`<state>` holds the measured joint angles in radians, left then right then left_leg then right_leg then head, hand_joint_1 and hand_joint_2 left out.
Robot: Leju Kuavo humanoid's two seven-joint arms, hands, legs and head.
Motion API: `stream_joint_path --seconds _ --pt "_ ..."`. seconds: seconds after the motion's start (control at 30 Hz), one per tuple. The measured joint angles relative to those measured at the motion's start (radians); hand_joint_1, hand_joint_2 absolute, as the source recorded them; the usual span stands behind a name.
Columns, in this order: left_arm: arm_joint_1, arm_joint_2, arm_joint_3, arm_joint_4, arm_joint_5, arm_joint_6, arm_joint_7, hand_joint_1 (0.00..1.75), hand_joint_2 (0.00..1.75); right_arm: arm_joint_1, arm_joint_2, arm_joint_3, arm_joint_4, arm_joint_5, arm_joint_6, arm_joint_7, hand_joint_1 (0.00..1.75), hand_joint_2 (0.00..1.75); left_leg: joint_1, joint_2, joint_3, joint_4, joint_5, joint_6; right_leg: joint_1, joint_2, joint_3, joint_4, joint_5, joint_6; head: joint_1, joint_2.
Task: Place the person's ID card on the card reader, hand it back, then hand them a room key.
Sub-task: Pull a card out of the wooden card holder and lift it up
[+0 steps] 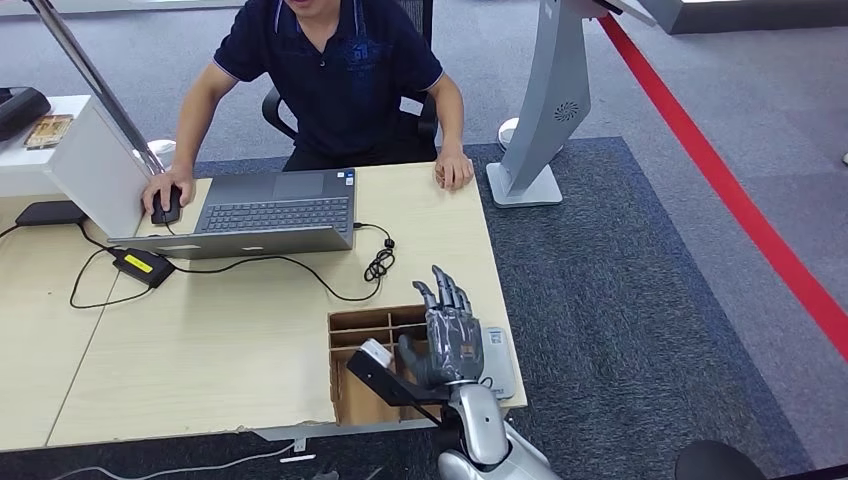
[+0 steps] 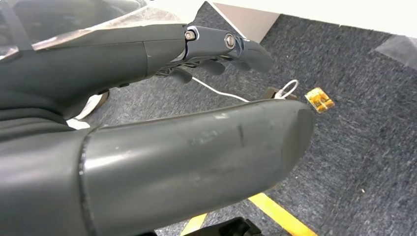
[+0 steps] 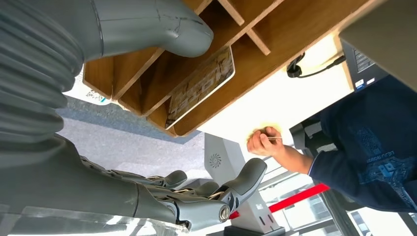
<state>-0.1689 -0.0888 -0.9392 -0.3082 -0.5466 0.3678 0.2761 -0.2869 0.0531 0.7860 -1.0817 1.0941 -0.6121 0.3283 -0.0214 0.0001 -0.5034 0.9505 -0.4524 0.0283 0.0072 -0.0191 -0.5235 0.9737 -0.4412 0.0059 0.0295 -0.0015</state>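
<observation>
Right hand (image 1: pixel 447 340) hovered over tray (image 1: pixel 360 322) at near right desk edge, fingers spread, grasping nothing. Key card (image 3: pixel 200 86) lay in tray slot. Person's fist (image 1: pixel 454 170) far right, ID card not discernible. Left hand (image 2: pixel 147 137) hung near floor, empty. Likely awaiting ID; next, reach toward fist.

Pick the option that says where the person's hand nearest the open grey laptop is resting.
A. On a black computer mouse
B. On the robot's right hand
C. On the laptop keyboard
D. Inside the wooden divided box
A: in the head view the person's hand covers the black computer mouse on the light wooden desk, beside the open grey laptop.
</observation>
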Motion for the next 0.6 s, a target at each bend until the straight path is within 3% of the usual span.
stream_joint_path --seconds 0.6 --pt "-0.009 -0.003 -0.007 0.0 -0.025 -0.009 -0.006 0.0 0.0 0.002 -0.005 -0.016 -0.019 0.014 0.015 0.013 0.48 1.75 0.0 0.0 0.0 0.0 0.0 0.0 0.0 0.0 0.0 0.0 0.0 0.0 0.0 0.0"
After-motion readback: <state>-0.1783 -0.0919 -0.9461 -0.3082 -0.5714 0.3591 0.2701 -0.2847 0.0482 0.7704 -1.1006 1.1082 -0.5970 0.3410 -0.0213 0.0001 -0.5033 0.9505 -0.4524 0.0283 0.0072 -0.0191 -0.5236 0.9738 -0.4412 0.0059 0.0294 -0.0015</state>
